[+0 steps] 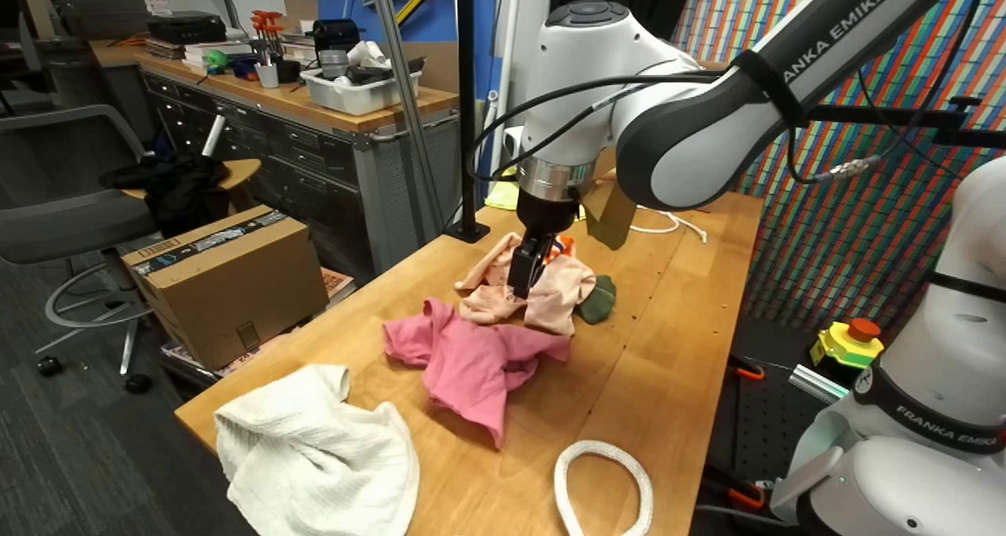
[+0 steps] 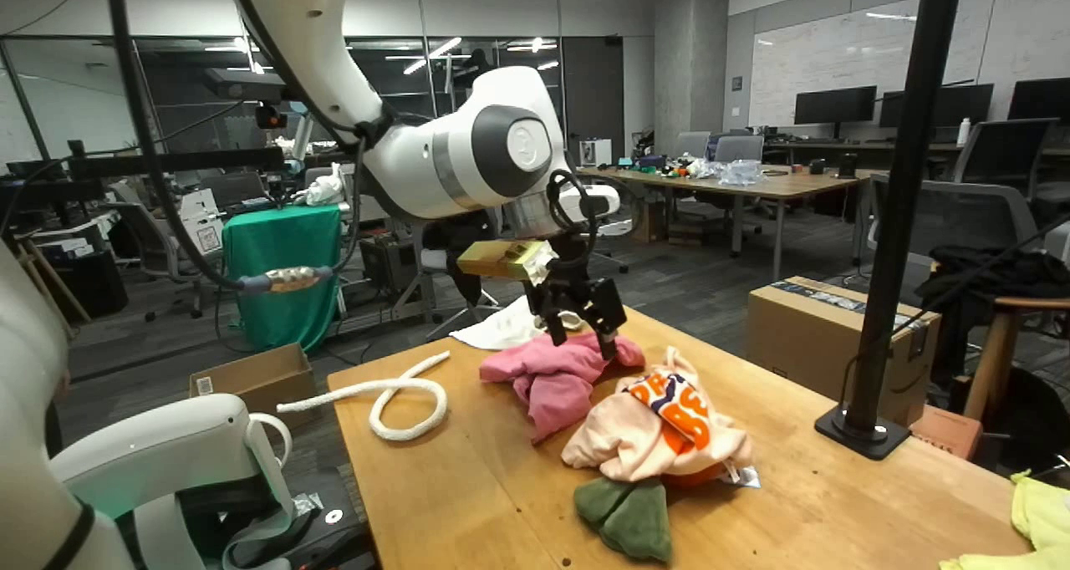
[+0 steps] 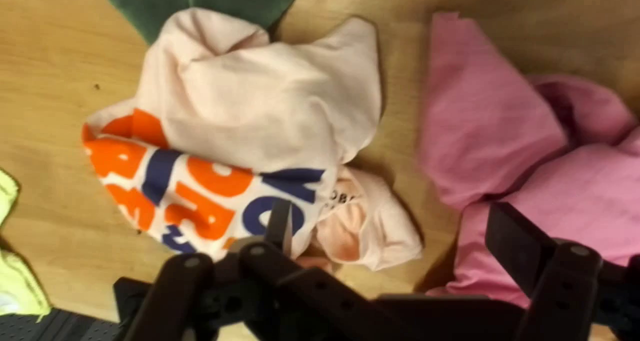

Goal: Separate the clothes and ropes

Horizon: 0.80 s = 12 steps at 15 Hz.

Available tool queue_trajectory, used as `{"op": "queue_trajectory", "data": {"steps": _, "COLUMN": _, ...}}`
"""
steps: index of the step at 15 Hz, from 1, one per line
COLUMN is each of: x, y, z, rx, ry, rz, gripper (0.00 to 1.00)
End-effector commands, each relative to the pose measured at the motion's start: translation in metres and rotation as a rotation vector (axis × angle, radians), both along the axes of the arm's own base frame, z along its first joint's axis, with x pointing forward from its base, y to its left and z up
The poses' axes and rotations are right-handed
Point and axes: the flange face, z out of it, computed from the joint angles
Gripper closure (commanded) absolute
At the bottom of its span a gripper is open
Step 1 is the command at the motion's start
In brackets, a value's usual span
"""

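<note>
Since the pink cloth (image 3: 505, 151) and peach garment (image 3: 250, 101) look limp and light, a pinch at a raised fold should lift either. They lie crumpled side by side on the bench (image 2: 468, 486); the fingers (image 3: 520, 246) hang above, spread wide, holding nothing. A looped white rope (image 1: 563, 485), apart from them near one end, seems springier, likely best gripped across one strand. The bench looks smooth; lower down beside it, a cardboard box (image 1: 244, 308) stands in a cluttered workroom.
</note>
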Motion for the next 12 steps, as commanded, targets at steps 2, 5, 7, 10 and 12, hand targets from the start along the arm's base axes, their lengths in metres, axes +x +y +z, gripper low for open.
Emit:
{"op": "queue_trajectory", "data": {"steps": 2, "x": 0.010, "y": -0.032, "z": 0.012, "rx": -0.052, "ry": -0.199, "rz": -0.107, "gripper": 0.00}}
{"op": "queue_trajectory", "data": {"steps": 5, "x": 0.014, "y": -0.050, "z": 0.015, "rx": -0.121, "ry": -0.290, "rz": -0.188, "gripper": 0.00}}
{"op": "queue_trajectory", "data": {"steps": 7, "x": 0.012, "y": -0.054, "z": 0.008, "rx": -0.152, "ry": -0.317, "rz": -0.236, "gripper": 0.00}}
{"op": "queue_trajectory", "data": {"steps": 10, "x": 0.010, "y": -0.054, "z": -0.005, "rx": -0.159, "ry": -0.319, "rz": -0.292, "gripper": 0.00}}
{"op": "queue_trajectory", "data": {"steps": 12, "x": 0.007, "y": -0.054, "z": -0.015, "rx": -0.142, "ry": -0.295, "rz": -0.327, "gripper": 0.00}}
